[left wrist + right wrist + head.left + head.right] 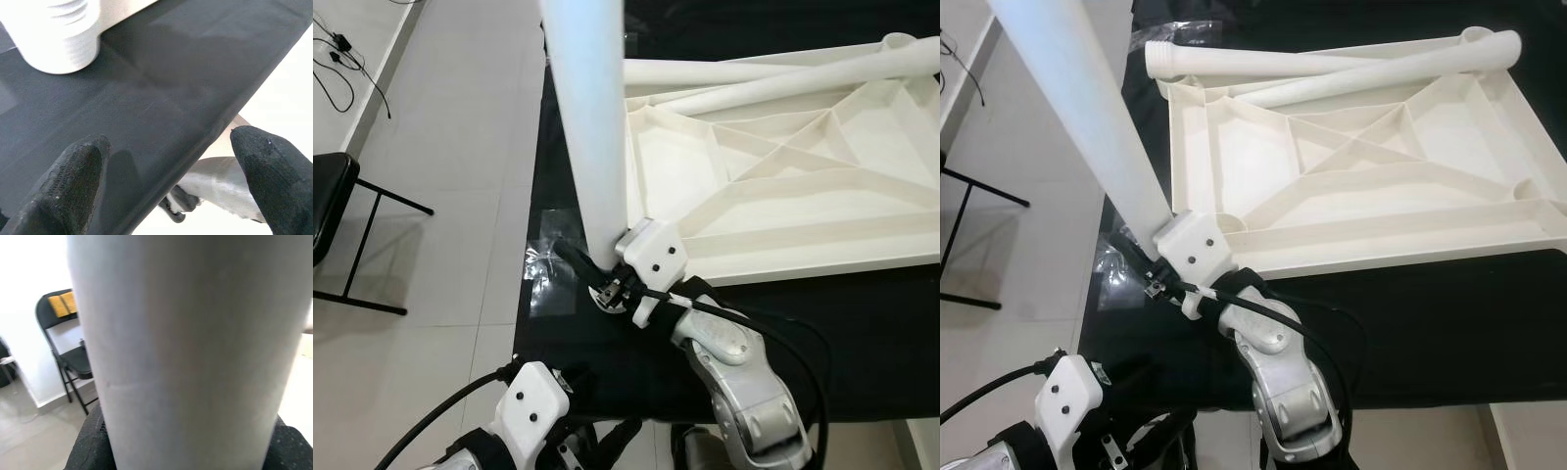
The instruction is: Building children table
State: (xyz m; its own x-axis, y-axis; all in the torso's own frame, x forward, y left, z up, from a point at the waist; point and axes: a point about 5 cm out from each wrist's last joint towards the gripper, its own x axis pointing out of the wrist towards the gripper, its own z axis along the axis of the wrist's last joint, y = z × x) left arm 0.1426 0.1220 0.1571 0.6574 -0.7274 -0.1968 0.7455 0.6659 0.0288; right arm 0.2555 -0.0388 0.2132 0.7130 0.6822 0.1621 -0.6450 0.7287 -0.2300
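Note:
The white table top (783, 257) lies upside down on a black cloth (862, 333), ribs facing up. Two loose white legs (724, 70) lie across its far edge. A third white leg (592, 117) stands upright at the near left corner, and my right gripper (595, 272) is shut around its lower end; its black fingers (88, 445) show on either side of the tube. The leg's ribbed threaded end (58, 34) rests on the cloth beside the table top. My left gripper (168, 142) is open, low over the cloth's near edge, holding nothing.
A black folding chair (333, 196) stands on the tiled floor to the left, with cables (342, 59) farther back. A clear plastic bag (548, 264) lies at the cloth's left edge. The same black chair (63, 333) carries something yellow and stands by the wall.

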